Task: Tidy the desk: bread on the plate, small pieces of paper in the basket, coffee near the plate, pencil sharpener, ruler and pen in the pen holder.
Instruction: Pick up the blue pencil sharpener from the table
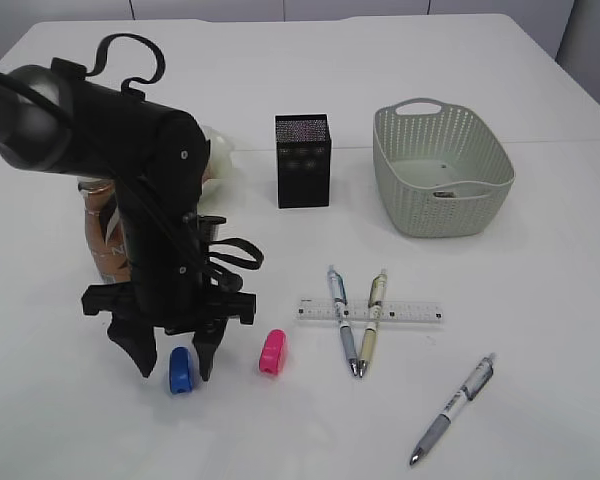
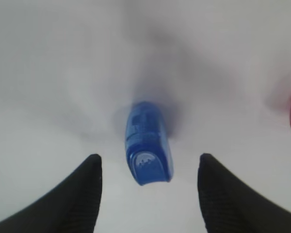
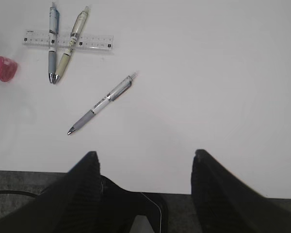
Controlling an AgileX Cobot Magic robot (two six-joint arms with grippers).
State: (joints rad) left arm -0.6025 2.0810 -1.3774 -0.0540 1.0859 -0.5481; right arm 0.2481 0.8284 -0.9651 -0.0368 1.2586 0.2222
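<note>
My left gripper (image 1: 175,368) is open and hangs low over a blue pencil sharpener (image 1: 181,371), which lies on the table between its fingers; the left wrist view shows the blue sharpener (image 2: 148,142) between the open jaws (image 2: 149,165). A pink sharpener (image 1: 272,353) lies just to the right and also shows in the right wrist view (image 3: 2,68). A clear ruler (image 1: 410,312) lies under two pens (image 1: 342,320) (image 1: 372,322). A third pen (image 1: 455,408) lies at the front right. The black pen holder (image 1: 302,160) stands at the back. My right gripper (image 3: 143,160) is open and empty at the table's front edge.
A grey-green basket (image 1: 440,170) stands at the back right. A coffee bottle (image 1: 102,225) and something white (image 1: 220,160) stand behind my left arm, mostly hidden. Plate, bread and paper pieces are not visible. The table's front edge (image 3: 233,196) shows in the right wrist view.
</note>
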